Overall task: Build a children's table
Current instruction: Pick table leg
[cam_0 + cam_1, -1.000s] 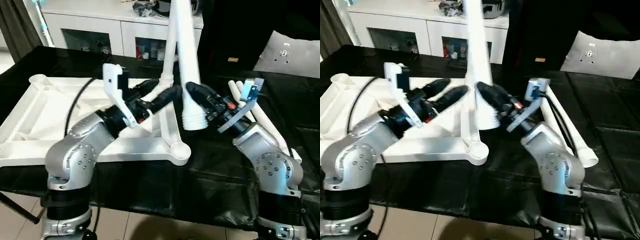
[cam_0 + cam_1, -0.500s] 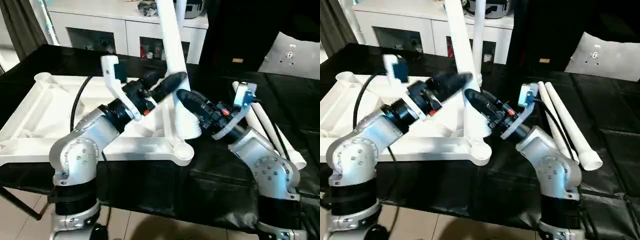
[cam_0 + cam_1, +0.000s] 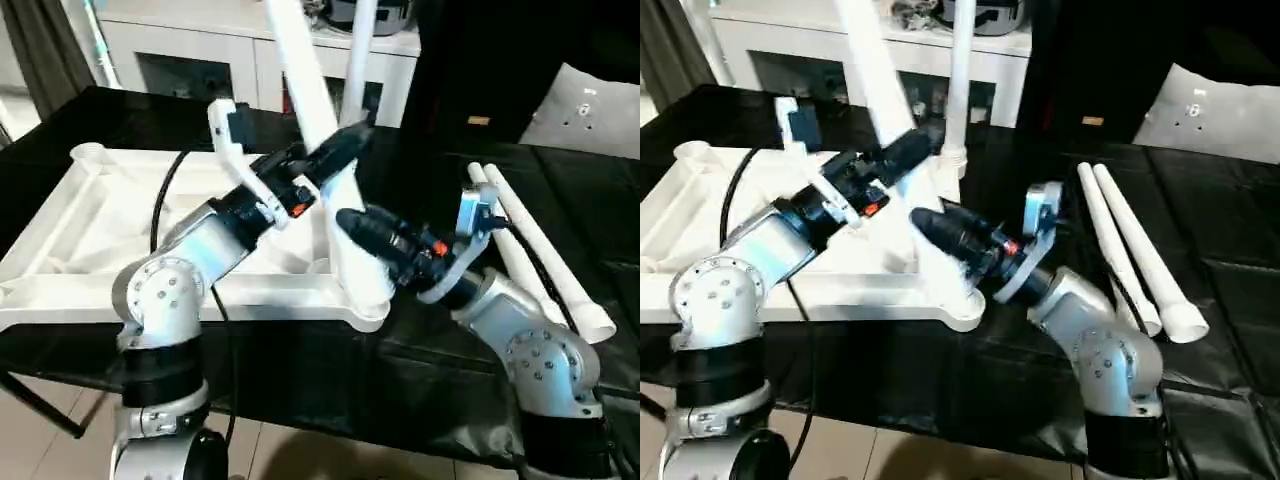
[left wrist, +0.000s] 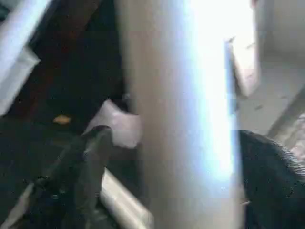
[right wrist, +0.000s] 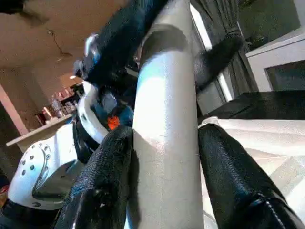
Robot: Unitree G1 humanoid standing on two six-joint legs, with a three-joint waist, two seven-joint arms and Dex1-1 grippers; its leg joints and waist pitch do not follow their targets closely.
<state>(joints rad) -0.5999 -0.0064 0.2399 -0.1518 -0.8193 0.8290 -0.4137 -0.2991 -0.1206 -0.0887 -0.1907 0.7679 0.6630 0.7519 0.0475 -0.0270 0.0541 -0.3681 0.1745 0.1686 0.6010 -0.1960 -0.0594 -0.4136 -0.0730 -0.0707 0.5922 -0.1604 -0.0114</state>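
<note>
The white table top [image 3: 90, 235] lies ribbed side up on the black-covered table. One leg [image 3: 360, 50] stands upright in its far right corner socket. A second leg [image 3: 305, 95] leans with its top toward my left. Its flared end rests at the near right corner socket [image 3: 368, 308]; whether it sits inside is hidden. My right gripper [image 3: 350, 225] is shut on this leg low down, a finger [image 5: 112, 162] pressed on each side. My left gripper [image 3: 345, 145] stands open higher up, straddling the leg, one finger [image 5: 217, 52] clear of it.
Two spare legs [image 3: 545, 255] lie side by side on the black cloth at the right. A white cabinet with glass doors [image 3: 200, 55] stands behind the table. A pale cushion [image 3: 590, 110] sits at the back right. The table's front edge runs just below the socket.
The held leg has tipped leftward and its flared end has come down to the near right corner socket. My right gripper went down with it; my left gripper moved higher along it.
</note>
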